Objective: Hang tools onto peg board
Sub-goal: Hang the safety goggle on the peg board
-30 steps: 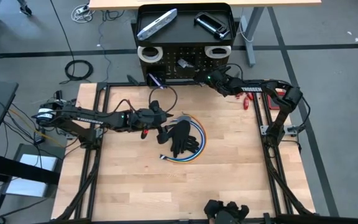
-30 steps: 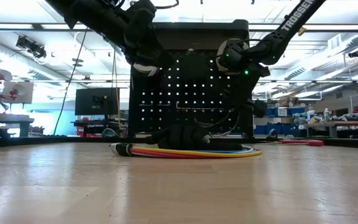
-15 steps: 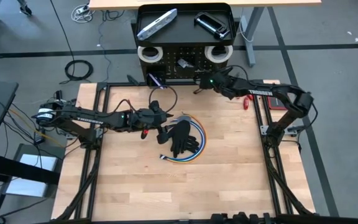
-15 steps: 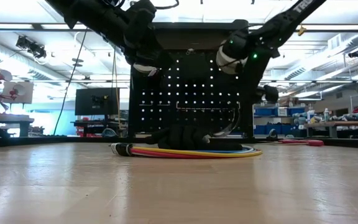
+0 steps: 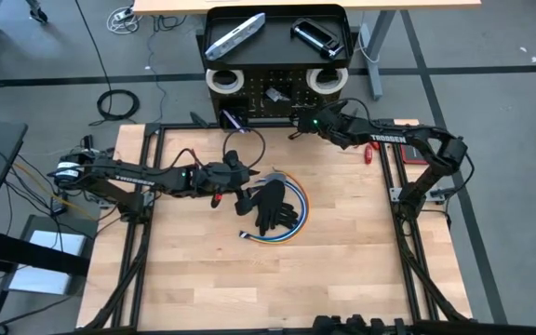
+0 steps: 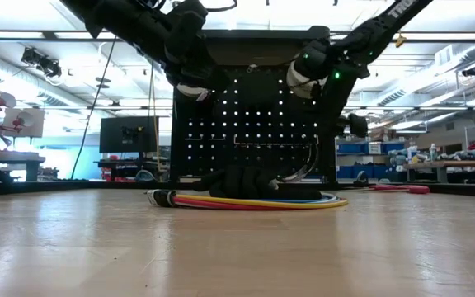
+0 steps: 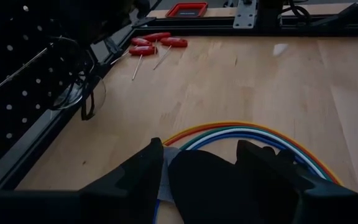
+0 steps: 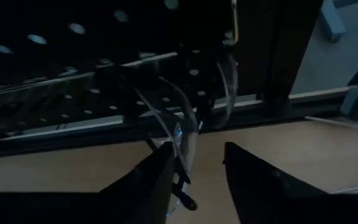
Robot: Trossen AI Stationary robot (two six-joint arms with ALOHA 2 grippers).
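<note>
The table (image 5: 203,270) carries the peg board (image 5: 277,98) at its far edge, with a flat bar (image 5: 234,35) and clamp (image 5: 316,35) on its top tray and two tape rolls (image 5: 223,80) below. Clear safety glasses (image 8: 185,121) hang on the board's face. Mid-table lie coloured cables (image 5: 291,223) under black gloves (image 5: 270,207); red tools (image 7: 154,43) lie at the right. The right gripper (image 5: 298,123), jaws parted and holding nothing, sits just beside the glasses; brushing them could knock them off the peg. The left gripper (image 5: 240,181) hovers released over the gloves.
</note>
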